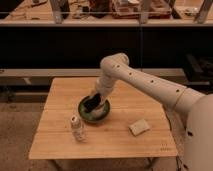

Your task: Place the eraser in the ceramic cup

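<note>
My gripper (93,103) is above the dark green round dish (84,115) near the middle of the wooden table (110,145), with the white arm coming in from the right. A cream-white patch (102,106) shows inside the dish just right of the gripper; it may be the ceramic cup, mostly covered by the gripper. The black eraser cannot be told apart from the dark gripper.
A small slim whitish bottle (76,127) stands in front of the dish at the left. A flat pale beige slab (139,126) lies at the front right. A dark shelf unit stands behind the table.
</note>
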Tool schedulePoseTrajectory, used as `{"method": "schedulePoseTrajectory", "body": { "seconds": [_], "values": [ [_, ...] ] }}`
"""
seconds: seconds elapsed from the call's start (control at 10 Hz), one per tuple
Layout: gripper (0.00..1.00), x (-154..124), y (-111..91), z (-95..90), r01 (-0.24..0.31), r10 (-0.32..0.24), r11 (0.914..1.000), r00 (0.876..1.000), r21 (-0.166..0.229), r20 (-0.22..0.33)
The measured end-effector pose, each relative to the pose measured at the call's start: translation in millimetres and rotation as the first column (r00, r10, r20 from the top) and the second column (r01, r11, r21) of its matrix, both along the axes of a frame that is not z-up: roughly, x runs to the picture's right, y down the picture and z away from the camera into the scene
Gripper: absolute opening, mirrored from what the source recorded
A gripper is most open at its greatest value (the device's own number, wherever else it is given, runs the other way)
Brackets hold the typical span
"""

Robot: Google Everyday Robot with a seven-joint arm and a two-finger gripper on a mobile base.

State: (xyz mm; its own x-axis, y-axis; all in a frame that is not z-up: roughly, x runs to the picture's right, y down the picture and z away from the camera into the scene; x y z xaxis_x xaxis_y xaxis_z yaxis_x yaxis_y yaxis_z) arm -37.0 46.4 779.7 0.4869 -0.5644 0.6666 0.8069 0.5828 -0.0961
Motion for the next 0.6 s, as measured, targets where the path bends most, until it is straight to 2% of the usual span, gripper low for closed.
{"method": "schedulePoseTrajectory", "body": {
  "seconds": [0.3, 0.6],
  "values": [
    [0.80, 5.2, 0.6, 0.0, 0.023, -0.023, 0.9997, 1.000, 0.001, -0.010],
    [0.80, 29.1, -5.8, -4.8, 0.043, -0.043, 0.9990, 0.999, 0.010, -0.026]
  ]
}}
